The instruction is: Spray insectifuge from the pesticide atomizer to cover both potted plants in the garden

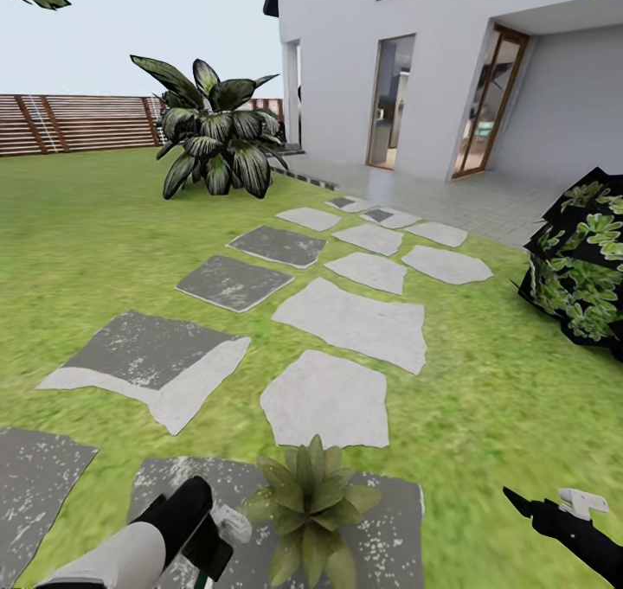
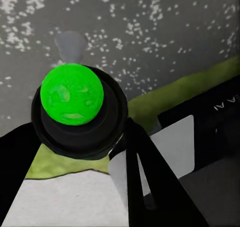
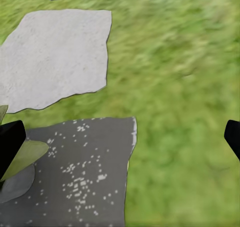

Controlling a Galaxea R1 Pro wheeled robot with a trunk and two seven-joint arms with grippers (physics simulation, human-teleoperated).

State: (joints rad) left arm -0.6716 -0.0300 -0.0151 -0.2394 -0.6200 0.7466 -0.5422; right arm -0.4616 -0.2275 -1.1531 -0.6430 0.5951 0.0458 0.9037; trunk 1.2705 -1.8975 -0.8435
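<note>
Spraying step: left gripper (image 1: 212, 533) clamped on pesticide atomizer (image 2: 75, 112) beside potted plant (image 1: 310, 504) on slab's near edge. Right gripper (image 1: 554, 507) spread, empty. Next: aim nozzle at leaves.

Looks like a home's back garden. There's a green lawn (image 1: 95, 252) with grey stepping slabs (image 1: 350, 321) winding up to a white house (image 1: 450, 61), which has tall glass doors (image 1: 491, 100) and a paved strip along the wall. A brown slatted fence (image 1: 73, 122) closes off the far side. A big broad-leaved shrub (image 1: 216, 135) grows near the house corner, a dark leafy bush (image 1: 581, 265) sits at the right edge, and a small potted plant (image 1: 310, 507) stands on a near slab.
</note>
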